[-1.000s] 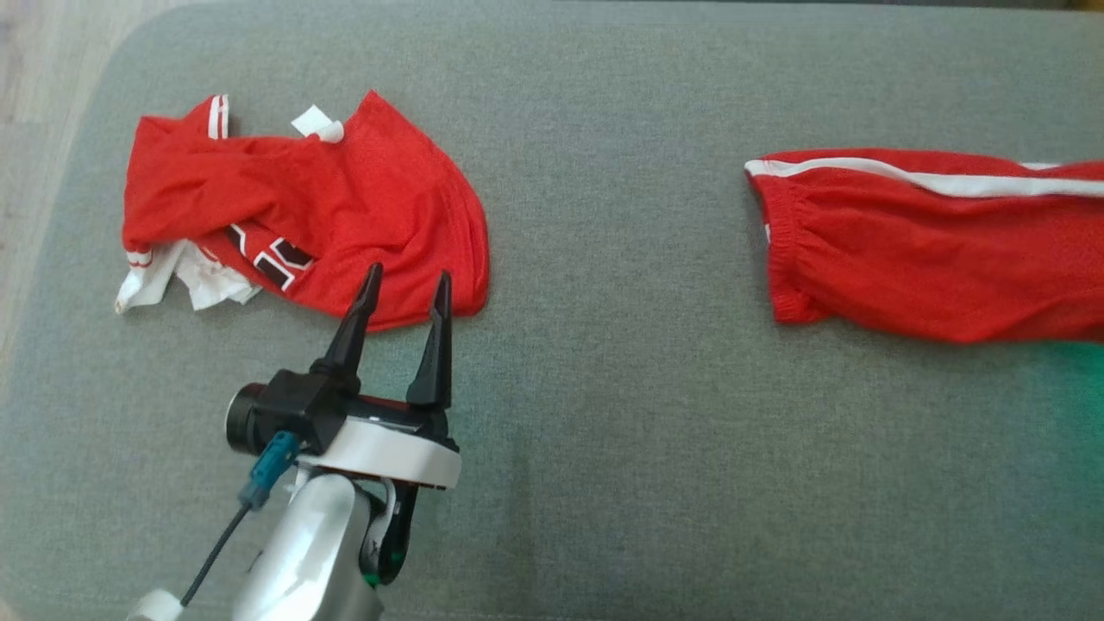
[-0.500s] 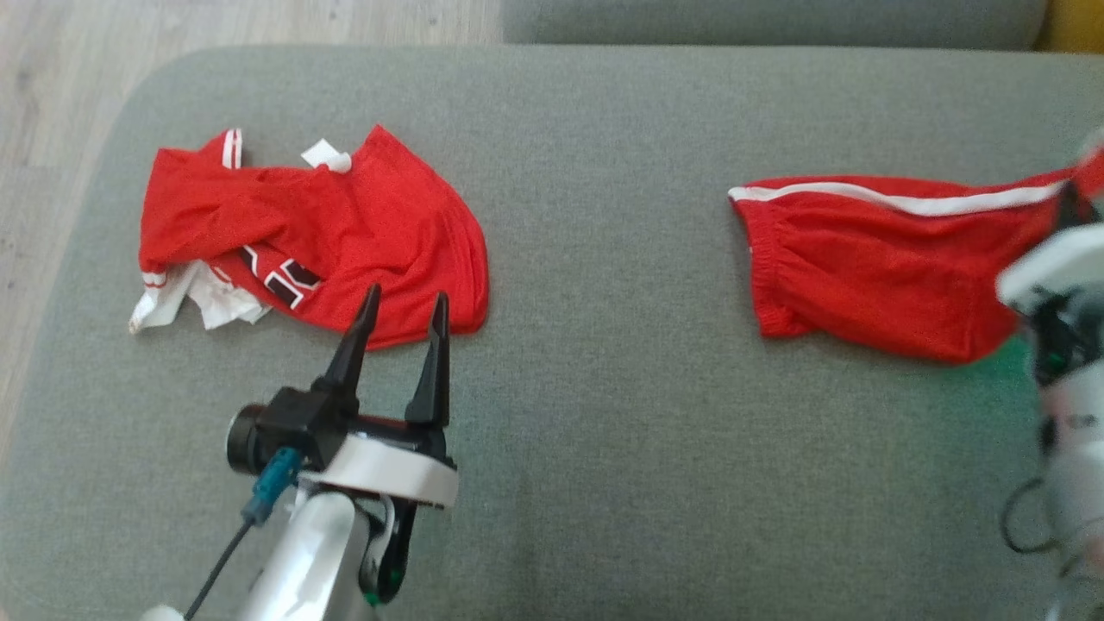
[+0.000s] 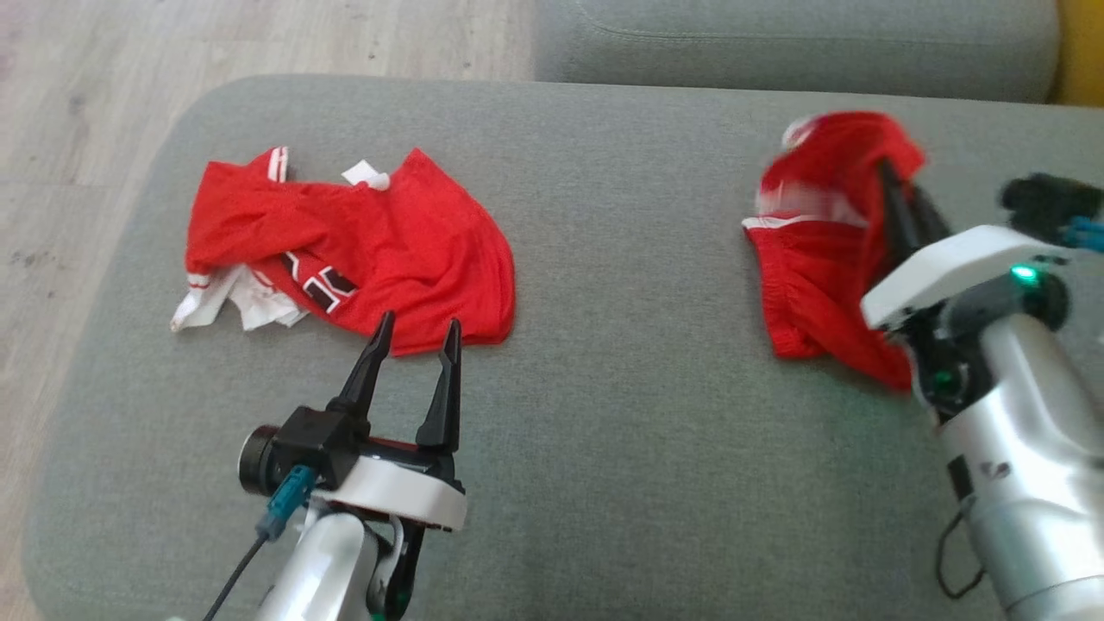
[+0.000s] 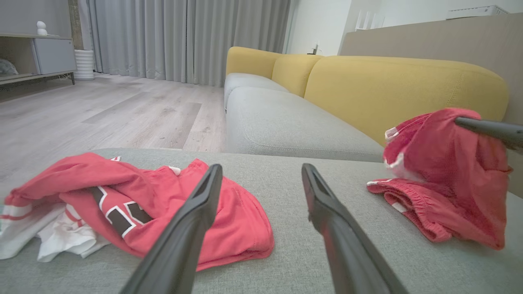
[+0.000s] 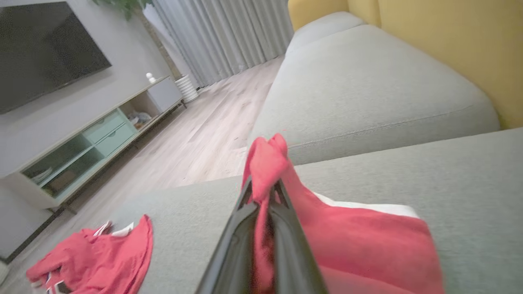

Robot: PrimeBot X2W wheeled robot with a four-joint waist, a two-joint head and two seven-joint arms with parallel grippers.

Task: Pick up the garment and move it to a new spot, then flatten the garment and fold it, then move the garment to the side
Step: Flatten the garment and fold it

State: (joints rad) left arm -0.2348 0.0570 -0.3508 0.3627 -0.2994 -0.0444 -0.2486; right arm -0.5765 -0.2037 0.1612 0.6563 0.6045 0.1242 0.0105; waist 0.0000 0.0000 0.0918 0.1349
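My right claw (image 3: 890,177) was clamped shut on a bunched fold of the red shorts (image 3: 811,259), holding it raised above the grey cushion (image 3: 621,414) at 2 o'clock. My left claw (image 3: 419,321) hung open and empty just beside the crumpled red jersey (image 3: 405,250) at 10 o'clock.

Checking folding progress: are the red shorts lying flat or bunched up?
Bunched: the shut right pincer holds one end of the red shorts raised above the cushion.
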